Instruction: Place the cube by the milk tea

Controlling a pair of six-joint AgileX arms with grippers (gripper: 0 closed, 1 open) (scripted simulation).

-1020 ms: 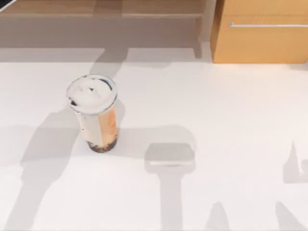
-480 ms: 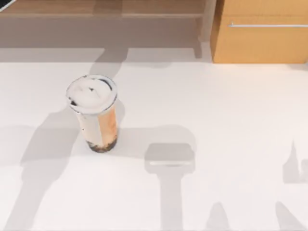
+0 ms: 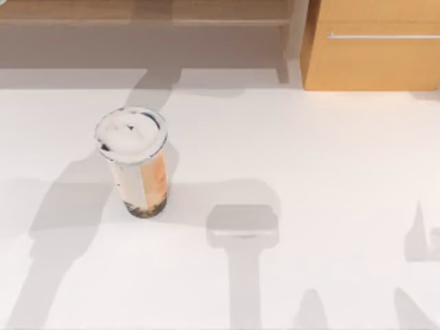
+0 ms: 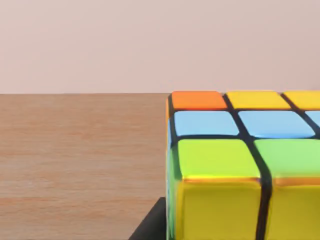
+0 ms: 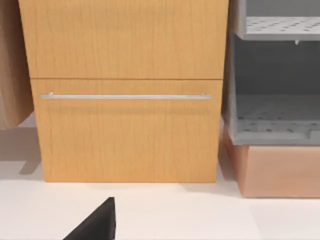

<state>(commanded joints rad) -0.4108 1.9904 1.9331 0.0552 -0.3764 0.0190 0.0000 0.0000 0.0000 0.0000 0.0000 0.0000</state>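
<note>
The milk tea stands upright on the white table, left of centre in the top view, its white lid facing the camera. The cube is very close in the left wrist view, with orange, yellow, light blue and green tiles, and rests against a wooden surface. A dark fingertip of my left gripper shows beside the cube's lower edge; I cannot tell whether it grips the cube. In the right wrist view a dark fingertip of my right gripper hangs above the white table.
A wooden drawer cabinet with a metal handle stands at the table's back right, facing the right wrist camera. A grey perforated rack sits beside it on a wooden block. A wooden shelf runs along the back left.
A dark sliver at the top view's upper left corner has slipped out of frame. The milk tea has not moved.
</note>
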